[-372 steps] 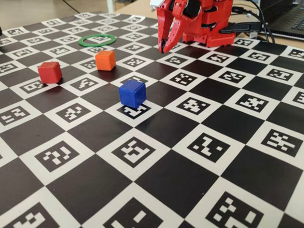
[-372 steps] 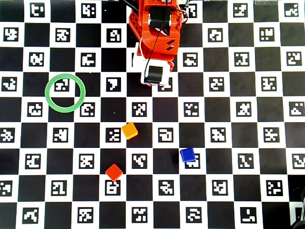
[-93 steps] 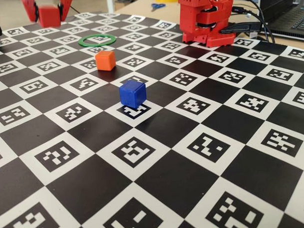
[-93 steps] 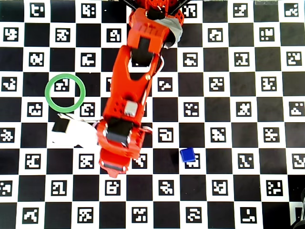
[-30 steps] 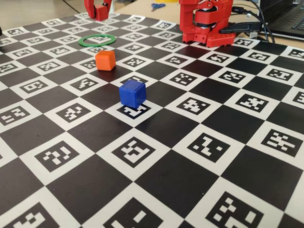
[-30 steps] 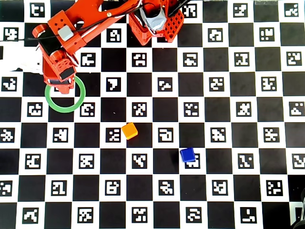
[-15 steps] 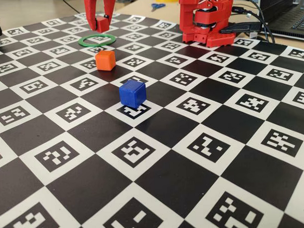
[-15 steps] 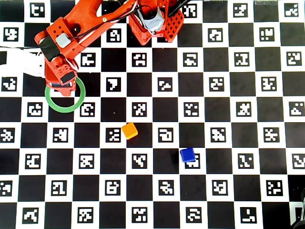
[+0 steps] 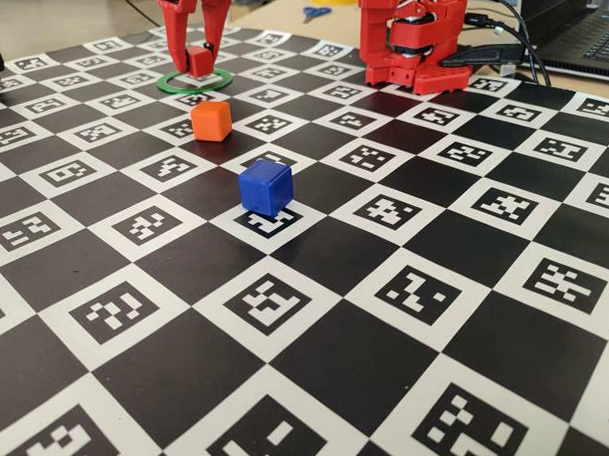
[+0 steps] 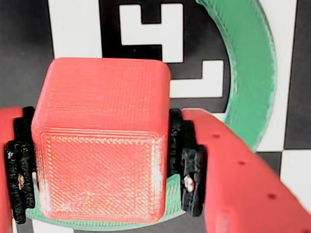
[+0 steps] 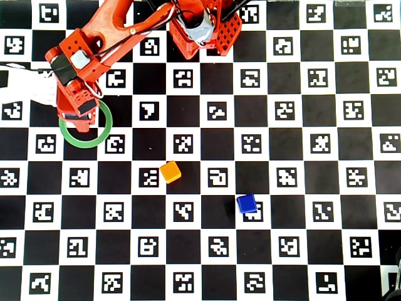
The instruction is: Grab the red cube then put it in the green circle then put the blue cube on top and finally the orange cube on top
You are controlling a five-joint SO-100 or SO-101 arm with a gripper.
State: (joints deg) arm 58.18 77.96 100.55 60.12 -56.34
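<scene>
Since half a second ago the gripper (image 9: 199,60) has dropped lower, and its black pads (image 10: 187,165) stay clamped on the two sides of the red cube (image 10: 103,138), which now hangs inside the green circle (image 9: 169,85), low over the board (image 9: 407,284); whether it touches is unclear. I judge the rest calls for easing straight down until it rests flat, then opening without nudging. The orange cube (image 11: 170,171) and blue cube (image 11: 246,203) wait well apart.

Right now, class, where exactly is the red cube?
The red cube is clamped in the gripper over the green circle, far left in the fixed view, behind the orange cube.
</scene>
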